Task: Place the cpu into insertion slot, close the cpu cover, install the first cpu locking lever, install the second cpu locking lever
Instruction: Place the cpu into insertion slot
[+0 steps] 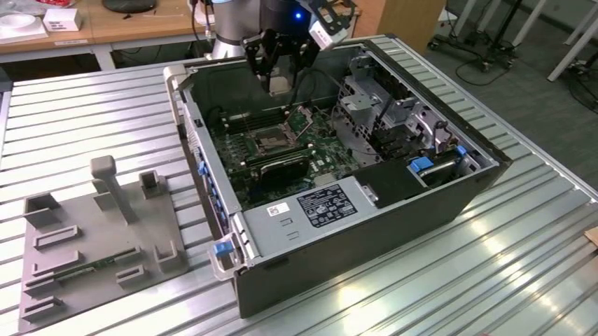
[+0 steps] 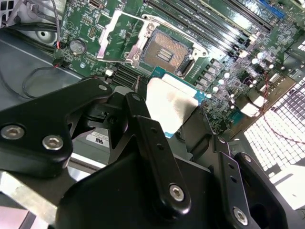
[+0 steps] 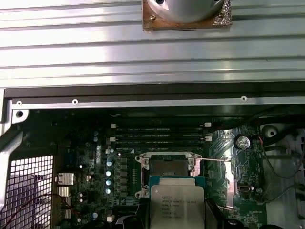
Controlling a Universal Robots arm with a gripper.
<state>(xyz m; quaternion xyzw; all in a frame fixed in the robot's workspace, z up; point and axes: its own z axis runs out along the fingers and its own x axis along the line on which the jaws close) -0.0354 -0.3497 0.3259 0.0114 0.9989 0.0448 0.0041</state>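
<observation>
My gripper (image 1: 279,78) hangs over the open computer case, shut on the cpu (image 1: 279,86), a small pale square chip held by its edges. In both wrist views the cpu (image 2: 169,105) (image 3: 177,205) sits between the black fingers (image 2: 143,126), above the motherboard and just short of the insertion slot (image 2: 167,52) (image 3: 169,167). The insertion slot (image 1: 267,143) lies bare, its golden-brown centre showing. The cpu cover (image 2: 116,36) stands swung open beside the slot, a silvery frame with a thin wire lever along it.
Long black memory slots (image 2: 214,19) run beside the socket. A metal drive cage (image 1: 374,112) and a grey metal panel with a black label stand inside the case. A grey fixture plate (image 1: 94,238) lies on the slatted table at the exterior view's left.
</observation>
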